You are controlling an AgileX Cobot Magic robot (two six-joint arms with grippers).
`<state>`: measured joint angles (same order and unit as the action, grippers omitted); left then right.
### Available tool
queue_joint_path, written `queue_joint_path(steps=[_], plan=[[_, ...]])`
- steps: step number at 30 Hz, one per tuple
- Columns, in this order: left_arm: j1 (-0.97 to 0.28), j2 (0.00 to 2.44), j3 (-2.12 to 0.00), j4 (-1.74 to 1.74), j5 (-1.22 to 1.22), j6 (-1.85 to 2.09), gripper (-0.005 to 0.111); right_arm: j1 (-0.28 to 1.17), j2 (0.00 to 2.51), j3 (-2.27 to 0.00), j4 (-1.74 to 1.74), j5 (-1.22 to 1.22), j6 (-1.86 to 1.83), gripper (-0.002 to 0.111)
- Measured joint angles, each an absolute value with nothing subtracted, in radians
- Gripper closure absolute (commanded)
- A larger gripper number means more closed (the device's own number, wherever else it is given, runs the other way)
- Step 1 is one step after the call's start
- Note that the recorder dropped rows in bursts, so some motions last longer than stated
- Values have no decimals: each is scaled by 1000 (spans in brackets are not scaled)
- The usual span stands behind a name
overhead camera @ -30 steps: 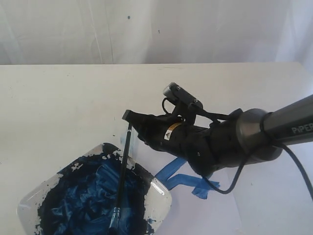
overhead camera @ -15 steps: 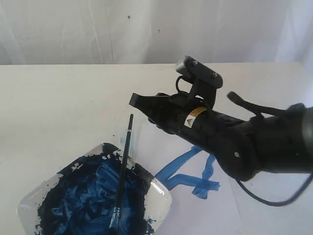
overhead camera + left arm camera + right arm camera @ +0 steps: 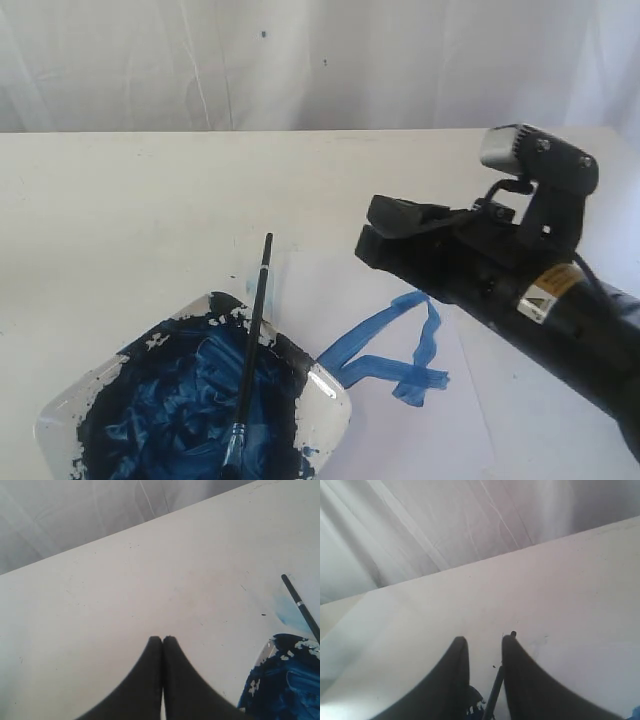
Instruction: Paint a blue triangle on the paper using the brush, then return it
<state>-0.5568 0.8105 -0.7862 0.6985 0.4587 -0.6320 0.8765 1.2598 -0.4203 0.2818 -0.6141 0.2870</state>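
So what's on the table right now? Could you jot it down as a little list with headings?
plate: smeared with dark blue paint
brush: lying loose, bristles in the paint, handle leaning out over the plate's rim
blue triangle: rough outline on the paper
right gripper: open, empty, clear of the brush
left gripper: shut, empty, above bare table

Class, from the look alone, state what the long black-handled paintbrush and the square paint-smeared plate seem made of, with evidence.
The long black-handled paintbrush: smooth dark handle, probably painted wood or plastic; its silver ferrule looks metallic. The square plate: shiny, reflective rim suggests glazed ceramic, glass or plastic; cannot tell which.
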Motion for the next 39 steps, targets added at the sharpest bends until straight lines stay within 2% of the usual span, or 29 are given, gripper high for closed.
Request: queue_joint_path(steps=[6,9,17,22,28,39], plan=[[-557,811,-786,698,459,-632,107,876,1046,-320,282,-614,208,86],[-557,811,-786,698,459,-632,107,876,897,-297,282,-546,134,94],[-557,811,-786,698,459,-630,107,876,383,-292,269,-132,-13,106],[-557,811,-786,698,459,-630,107,876,229,-292,265,52,-55,108],[-557,811,-786,698,463,-630,107,876,198,-292,265,161,-108,108],[-557,811,-786,698,463,-630,107,876,198,-292,261,179,-117,108]])
